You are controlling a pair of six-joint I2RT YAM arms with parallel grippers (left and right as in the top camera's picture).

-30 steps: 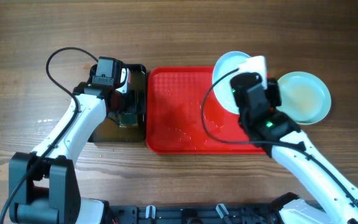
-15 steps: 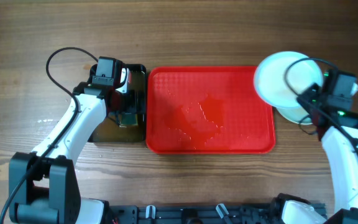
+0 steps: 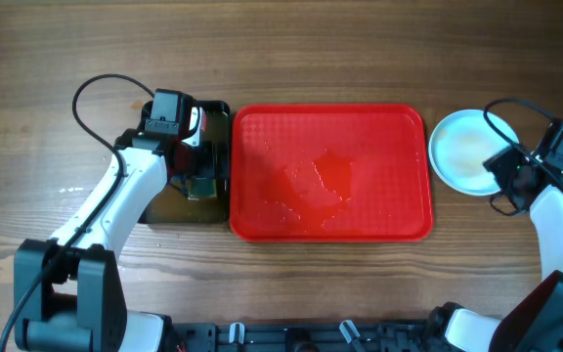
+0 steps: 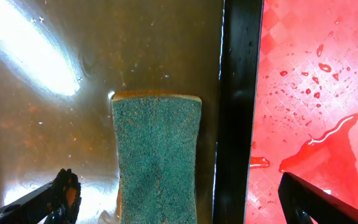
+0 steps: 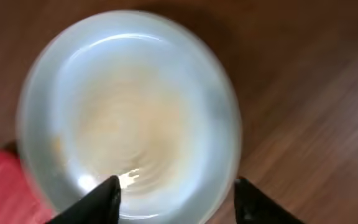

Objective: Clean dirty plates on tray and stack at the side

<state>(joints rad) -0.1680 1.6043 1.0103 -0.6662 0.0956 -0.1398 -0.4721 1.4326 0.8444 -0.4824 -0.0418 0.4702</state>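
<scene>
One tray point(image 3: 379, 137), one plate point(image 3: 462, 152) showing, one sponge point(image 4: 157, 155), one basin point(image 4: 238, 93)

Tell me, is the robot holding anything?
No. The left end effector is open above the sponge, and the right end effector is open over the plate.

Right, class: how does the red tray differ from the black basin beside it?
The tray is larger than the basin. The tray is red, the basin black. The tray holds only puddles; the basin holds brownish water and a sponge. Both are rectangular.
</scene>
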